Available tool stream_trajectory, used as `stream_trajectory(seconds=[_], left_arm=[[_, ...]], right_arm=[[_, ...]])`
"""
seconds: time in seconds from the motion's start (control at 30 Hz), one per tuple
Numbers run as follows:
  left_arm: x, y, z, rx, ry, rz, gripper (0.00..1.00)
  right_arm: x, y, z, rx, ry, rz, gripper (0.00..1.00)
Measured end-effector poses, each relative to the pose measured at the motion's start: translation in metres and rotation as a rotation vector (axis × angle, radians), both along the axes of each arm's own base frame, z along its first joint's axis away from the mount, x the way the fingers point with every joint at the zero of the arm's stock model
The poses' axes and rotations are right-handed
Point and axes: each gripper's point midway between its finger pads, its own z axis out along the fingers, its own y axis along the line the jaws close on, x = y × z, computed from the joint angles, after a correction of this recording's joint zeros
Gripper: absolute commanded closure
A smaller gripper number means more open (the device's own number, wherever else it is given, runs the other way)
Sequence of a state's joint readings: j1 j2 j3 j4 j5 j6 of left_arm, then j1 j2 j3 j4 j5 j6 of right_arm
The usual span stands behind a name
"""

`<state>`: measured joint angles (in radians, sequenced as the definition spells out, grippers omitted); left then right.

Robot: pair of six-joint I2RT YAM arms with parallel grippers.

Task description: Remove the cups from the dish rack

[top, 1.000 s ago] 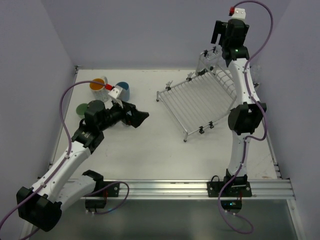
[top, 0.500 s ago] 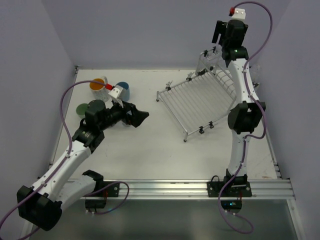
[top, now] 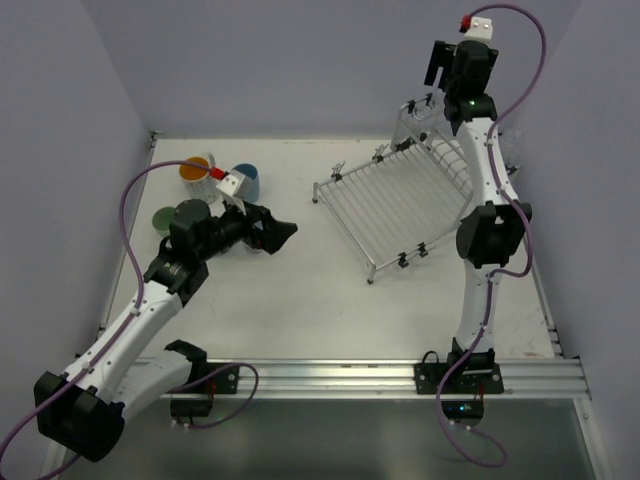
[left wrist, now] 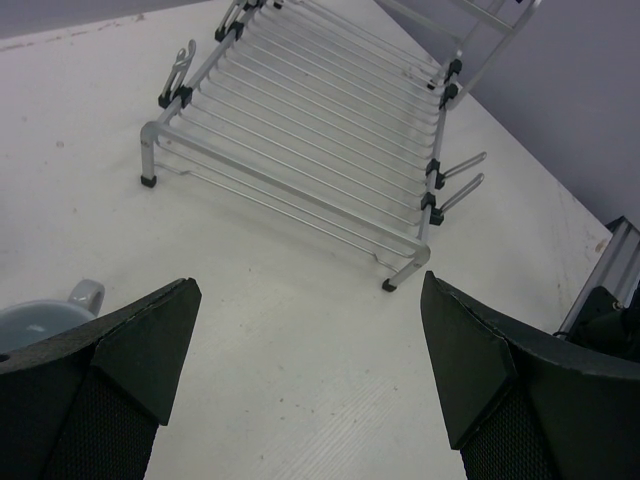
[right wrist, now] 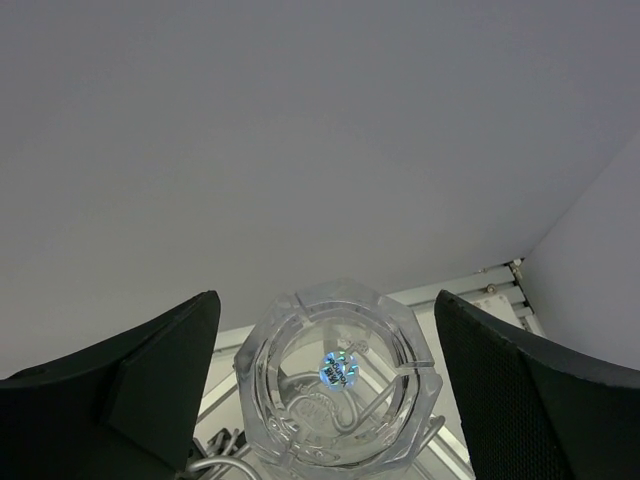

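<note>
Rack [top: 395, 205] is at the table's far right, and its flat part looks bare. Right gripper [right wrist: 325, 300] hangs over the raised back, jaws wide apart. Left gripper [top: 278, 233] gapes too, but it's well off by the cups [top: 245, 180] on the table. One clear glass [right wrist: 335, 395] perches on that back, end-on and centred just ahead of the right jaws, so I'd say it's the right arm's job.

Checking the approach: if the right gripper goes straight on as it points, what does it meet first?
The clear glass, centred ahead of the right gripper's open jaws, on the dish rack wires; distance unclear.
</note>
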<state>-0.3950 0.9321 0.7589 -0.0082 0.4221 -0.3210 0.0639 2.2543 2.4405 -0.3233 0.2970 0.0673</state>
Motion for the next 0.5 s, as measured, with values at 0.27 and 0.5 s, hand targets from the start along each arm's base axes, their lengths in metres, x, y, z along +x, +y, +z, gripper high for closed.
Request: stream_trajectory(seconds=[0.27,0.5], left_arm=[[0.001,0.001,0.0,0.0,0.0,0.003,0.0],[0.001,0.001,-0.001,0.001,0.002,0.003,0.0]], right_arm=[[0.002,-0.002,-0.016,-0.001,0.029,-0.003,0.13],[0.008,-0.005,-0.02,0.005,0.0,-0.009,0.45]])
